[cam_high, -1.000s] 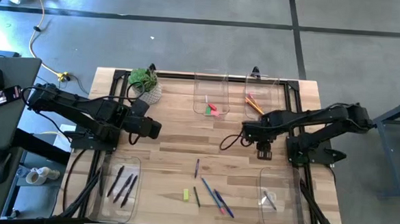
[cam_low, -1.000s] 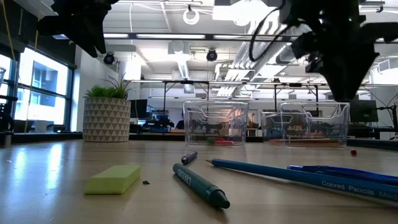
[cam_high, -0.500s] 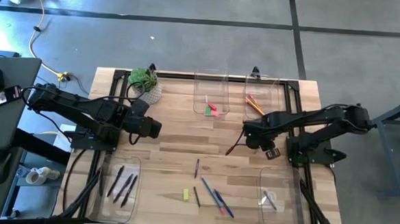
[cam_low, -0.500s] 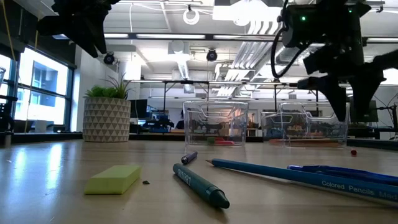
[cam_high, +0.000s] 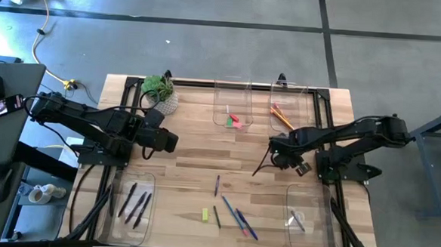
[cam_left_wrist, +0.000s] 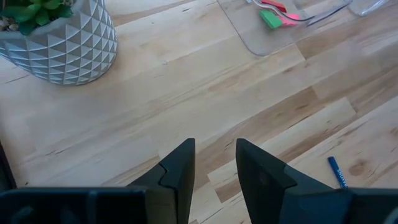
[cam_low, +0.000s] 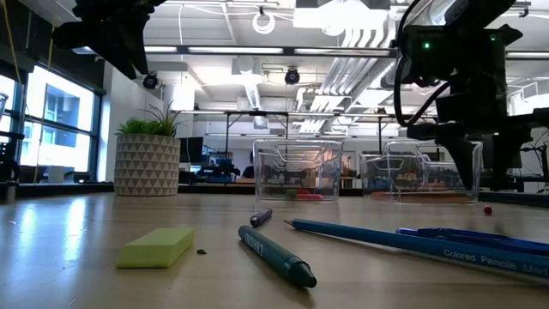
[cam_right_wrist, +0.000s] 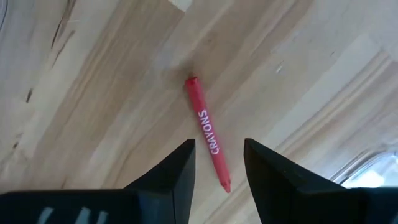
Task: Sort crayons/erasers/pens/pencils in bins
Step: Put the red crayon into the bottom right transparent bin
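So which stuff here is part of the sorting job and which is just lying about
Part of the job:
- bins
- red crayon below the right gripper
- yellow-green eraser
- blue pencils loose on the table

Just lying about:
- potted plant
- idle left gripper

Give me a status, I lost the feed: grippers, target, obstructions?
Right gripper open, empty, hovering over a red crayon lying on the table. Left gripper open, empty, waiting near the plant pot. Nothing blocking the crayon.

Potted plant (cam_high: 159,91) – patterned white pot, wooden table (cam_high: 196,149), yellow cable (cam_high: 38,34)
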Action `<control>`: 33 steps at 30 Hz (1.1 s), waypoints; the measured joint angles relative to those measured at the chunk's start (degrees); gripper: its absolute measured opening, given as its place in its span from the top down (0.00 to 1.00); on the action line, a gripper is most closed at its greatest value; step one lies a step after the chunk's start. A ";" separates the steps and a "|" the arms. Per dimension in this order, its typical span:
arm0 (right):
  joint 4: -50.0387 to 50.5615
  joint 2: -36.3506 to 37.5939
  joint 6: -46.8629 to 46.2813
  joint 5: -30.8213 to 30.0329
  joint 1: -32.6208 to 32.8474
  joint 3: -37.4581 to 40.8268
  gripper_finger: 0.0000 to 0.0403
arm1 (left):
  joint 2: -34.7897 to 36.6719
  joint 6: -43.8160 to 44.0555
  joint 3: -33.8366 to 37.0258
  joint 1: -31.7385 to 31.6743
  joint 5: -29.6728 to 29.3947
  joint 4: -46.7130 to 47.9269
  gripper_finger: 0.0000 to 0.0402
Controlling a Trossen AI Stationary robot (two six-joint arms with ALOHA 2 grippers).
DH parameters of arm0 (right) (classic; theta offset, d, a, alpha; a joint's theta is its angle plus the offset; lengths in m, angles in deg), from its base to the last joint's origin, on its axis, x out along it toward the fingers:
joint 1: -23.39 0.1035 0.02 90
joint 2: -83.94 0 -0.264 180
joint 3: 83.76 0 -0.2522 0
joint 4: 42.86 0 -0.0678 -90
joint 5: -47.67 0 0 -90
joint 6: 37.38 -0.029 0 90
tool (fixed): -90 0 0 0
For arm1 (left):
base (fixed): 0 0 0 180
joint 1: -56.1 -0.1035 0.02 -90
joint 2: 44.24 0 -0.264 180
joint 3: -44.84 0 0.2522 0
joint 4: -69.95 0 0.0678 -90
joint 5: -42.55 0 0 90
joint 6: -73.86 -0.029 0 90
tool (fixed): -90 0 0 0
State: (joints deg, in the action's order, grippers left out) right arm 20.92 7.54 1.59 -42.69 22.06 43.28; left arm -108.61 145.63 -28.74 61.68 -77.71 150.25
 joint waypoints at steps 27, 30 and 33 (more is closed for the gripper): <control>-7.87 -0.48 6.49 -0.69 0.68 6.38 0.70 | -0.02 -0.02 0.00 0.00 0.02 0.02 0.74; -7.80 -0.48 6.11 -0.56 0.68 6.38 0.75 | -0.02 -0.02 0.00 0.00 -0.02 0.02 0.74; -7.99 -0.48 6.09 -0.38 0.68 6.38 0.83 | 0.00 -0.02 0.00 0.00 -0.23 0.02 0.74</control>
State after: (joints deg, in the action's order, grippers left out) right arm 12.93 7.06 7.68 -43.07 22.74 49.66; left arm -108.61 145.61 -28.74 61.68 -77.94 150.28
